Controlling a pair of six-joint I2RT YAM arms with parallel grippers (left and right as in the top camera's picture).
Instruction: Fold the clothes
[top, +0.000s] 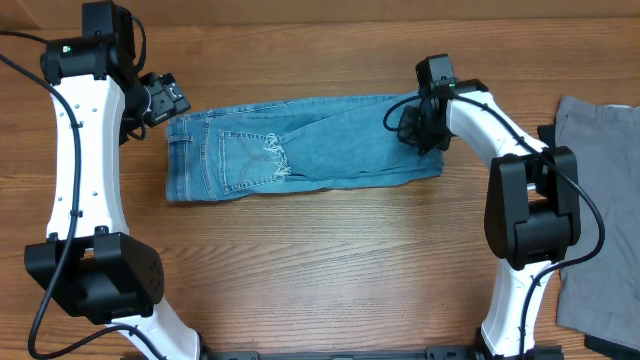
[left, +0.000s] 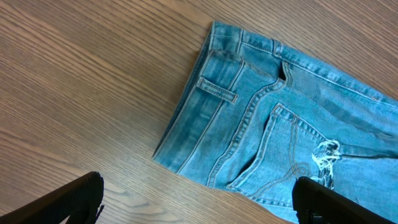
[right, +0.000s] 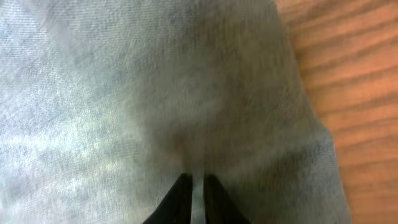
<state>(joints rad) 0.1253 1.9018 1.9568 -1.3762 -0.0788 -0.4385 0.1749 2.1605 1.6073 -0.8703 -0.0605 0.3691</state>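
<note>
The clothes, a pair of light blue jeans (top: 300, 148), lie folded lengthwise across the far part of the table, waist to the left, with a frayed whitish spot (top: 274, 150) near the pocket. My left gripper (top: 165, 100) hovers open just beyond the waist's far left corner. In the left wrist view the waistband and pocket of the jeans (left: 261, 112) lie ahead, and the left gripper (left: 199, 208) has nothing between its wide-apart fingers (left: 78, 199). My right gripper (top: 418, 122) sits at the jeans' right end. In the right wrist view this gripper (right: 198, 190) is shut, pinching a thin ridge of denim (right: 155, 93).
A grey garment (top: 600, 200) lies at the table's right edge, beside the right arm's base. Bare wooden table (top: 330, 260) stretches in front of the jeans. Both arm bases stand near the front edge.
</note>
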